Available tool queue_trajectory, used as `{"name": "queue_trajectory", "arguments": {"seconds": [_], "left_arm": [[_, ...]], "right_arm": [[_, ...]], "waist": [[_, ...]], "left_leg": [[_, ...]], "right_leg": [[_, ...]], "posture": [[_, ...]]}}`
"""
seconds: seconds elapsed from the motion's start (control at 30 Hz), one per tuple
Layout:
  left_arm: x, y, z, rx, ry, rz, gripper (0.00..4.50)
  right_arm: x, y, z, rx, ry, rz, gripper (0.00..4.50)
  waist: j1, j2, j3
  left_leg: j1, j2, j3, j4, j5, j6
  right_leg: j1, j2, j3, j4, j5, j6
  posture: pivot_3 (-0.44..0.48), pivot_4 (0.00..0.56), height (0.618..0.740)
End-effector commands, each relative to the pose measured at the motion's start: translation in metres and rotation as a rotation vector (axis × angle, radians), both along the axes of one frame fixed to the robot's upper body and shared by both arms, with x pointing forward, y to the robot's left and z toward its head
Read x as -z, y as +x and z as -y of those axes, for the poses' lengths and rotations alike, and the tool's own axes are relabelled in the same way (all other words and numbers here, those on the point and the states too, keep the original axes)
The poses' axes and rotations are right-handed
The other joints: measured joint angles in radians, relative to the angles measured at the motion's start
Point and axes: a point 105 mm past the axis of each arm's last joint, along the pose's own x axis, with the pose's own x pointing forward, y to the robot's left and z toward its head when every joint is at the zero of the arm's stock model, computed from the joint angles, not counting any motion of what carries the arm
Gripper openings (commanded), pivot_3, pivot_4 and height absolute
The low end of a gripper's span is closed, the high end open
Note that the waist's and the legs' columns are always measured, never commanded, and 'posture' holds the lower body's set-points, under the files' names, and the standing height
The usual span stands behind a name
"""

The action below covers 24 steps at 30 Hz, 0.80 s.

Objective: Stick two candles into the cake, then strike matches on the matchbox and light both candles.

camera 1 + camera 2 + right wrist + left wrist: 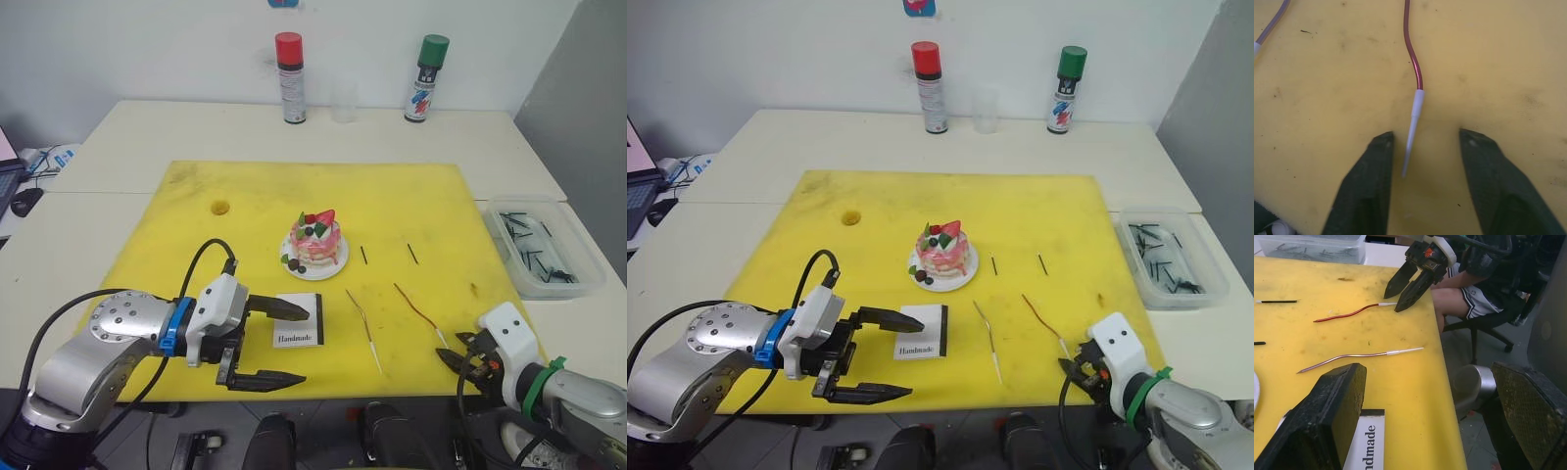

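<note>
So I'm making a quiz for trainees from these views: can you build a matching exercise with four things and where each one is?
Things:
1. cake
2. matchbox
3. right gripper
4. spray cans

Places:
A. far edge of the table
B. beside the open left gripper
C. astride a candle's white tip
D. on a white plate, mid-mat

Pairs: 1-D, 2-B, 3-C, 4-A

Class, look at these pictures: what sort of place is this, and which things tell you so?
Probably an indoor test room or lab, not a home: a yellow board laid over plain white tables, two spray cans against a bare wall, and a clear bin of spare matches.
</note>
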Motion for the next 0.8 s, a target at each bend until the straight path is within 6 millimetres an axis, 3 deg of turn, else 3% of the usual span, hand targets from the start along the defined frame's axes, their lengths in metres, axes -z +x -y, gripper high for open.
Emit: {"name": "queue_trajectory", "arguments": {"seconds": [0.03, 0.1, 0.33, 0.47, 0.63, 0.8], "left_arm": [[-0.002, -0.001, 0.004, -0.003, -0.012, 0.027, 4.50], [-0.001, 0.002, 0.002, -0.027, -0.011, 0.025, 4.50], [0.002, 0.017, -0.009, -0.174, 0.019, 0.018, 4.50], [-0.004, 0.026, -0.018, -0.261, 0.000, -0.079, 4.50], [-0.038, 0.054, -0.019, -0.407, -0.201, -0.113, 4.50], [-0.078, 0.074, -0.016, -0.434, -0.395, -0.188, 4.50]], "right_arm": [[0.001, -0.004, -0.003, -0.032, -0.009, -0.017, 0.53], [-0.001, -0.004, -0.002, -0.049, -0.018, -0.011, 0.04], [-0.025, 0.014, 0.005, -0.027, 0.041, 0.090, 0.04], [-0.057, 0.047, 0.004, 0.007, 0.183, 0.244, 0.04], [-0.110, 0.080, -0.033, -0.108, 0.432, 0.433, 0.04], [-0.143, 0.096, -0.074, -0.269, 0.612, 0.454, 0.04]], "waist": [[0.000, 0.000, 0.000], [0.000, 0.000, 0.000], [-0.001, 0.000, 0.000], [-0.006, 0.000, 0.001], [-0.005, 0.001, 0.002], [-0.005, 0.001, 0.002]], "left_leg": [[0.000, 0.000, 0.000, 0.000, 0.000, 0.000], [0.000, 0.000, 0.000, 0.000, 0.000, 0.000], [-0.001, 0.000, 0.000, 0.000, 0.000, 0.000], [0.000, 0.001, 0.000, 0.000, 0.000, 0.000], [-0.001, 0.001, 0.000, 0.000, 0.000, 0.000], [-0.005, 0.000, -0.002, 0.000, 0.000, 0.000]], "right_leg": [[0.000, 0.000, 0.000, 0.000, 0.000, 0.000], [0.000, 0.000, 0.000, 0.000, 0.000, 0.000], [0.000, 0.000, 0.000, 0.000, 0.000, 0.000], [-0.001, 0.001, 0.000, 0.000, 0.000, 0.000], [-0.002, 0.001, 0.000, 0.000, 0.000, 0.000], [-0.003, 0.002, -0.001, 0.001, 0.004, 0.005]], "posture": [[0.000, 0.150, 0.740], [0.000, 0.150, 0.740], [0.000, 0.150, 0.740], [0.000, 0.150, 0.740], [0.000, 0.150, 0.740], [0.000, 0.150, 0.740]]}}
